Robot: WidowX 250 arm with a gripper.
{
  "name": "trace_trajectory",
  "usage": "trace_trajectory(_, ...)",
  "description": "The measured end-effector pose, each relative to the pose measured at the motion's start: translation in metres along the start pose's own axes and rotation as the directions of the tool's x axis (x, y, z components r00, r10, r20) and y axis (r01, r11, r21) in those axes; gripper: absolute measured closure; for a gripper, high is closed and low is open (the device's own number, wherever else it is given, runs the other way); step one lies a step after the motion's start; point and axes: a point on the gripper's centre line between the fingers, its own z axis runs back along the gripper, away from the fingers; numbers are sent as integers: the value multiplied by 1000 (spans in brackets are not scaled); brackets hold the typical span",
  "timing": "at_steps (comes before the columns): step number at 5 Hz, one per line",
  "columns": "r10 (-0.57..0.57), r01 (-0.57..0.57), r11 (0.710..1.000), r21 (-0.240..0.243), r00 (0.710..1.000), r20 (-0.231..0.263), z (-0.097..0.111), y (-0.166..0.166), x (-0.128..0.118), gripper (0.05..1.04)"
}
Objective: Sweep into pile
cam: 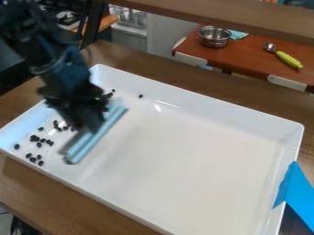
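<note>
Now, gripper [90,125] fingers pinched on blue sweeper [98,135]. Hold edge low, push slowly toward beans [42,140] at nine o'clock in white tray [233,108]; fetch lone bean [140,96] near twelve.

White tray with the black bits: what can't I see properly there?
In the camera view:
Tray floor: partly hidden behind the hand and blue tool.
Black bits: too small to tell what they are.
Where hand meets tool: blurred.
Blue strip: cut off by the right edge.

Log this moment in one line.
Sweep into pile | gripper at light-blue bar in white tray | black pieces scattered, mostly image-left of bar
</note>
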Motion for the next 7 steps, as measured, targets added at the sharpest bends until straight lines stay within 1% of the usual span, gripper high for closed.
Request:
trace_trajectory(1, 7, -7, 1000, -20, 999, 37, -11, -45, 6, 749)
trace_trajectory(2, 22, -22, 1000, 8, 1000, 16, -35, -92, 2, 749)
trace_trajectory(3, 41, -43, 996, 81, 999, 24, -56, -116, 8, 749)
trace_trajectory(4, 54, -52, 991, 123, 999, -11, -74, -132, 6, 749)
trace_trajectory(5, 26, -25, 989, 145, 1000, -3, -86, -138, 7, 706)
trace_trajectory(6, 20, -19, 988, 156, 1000, -4, -92, -139, 9, 553)
trace_trajectory(7, 11, -5, 989, 147, 999, -39, -87, -138, 12, 254)
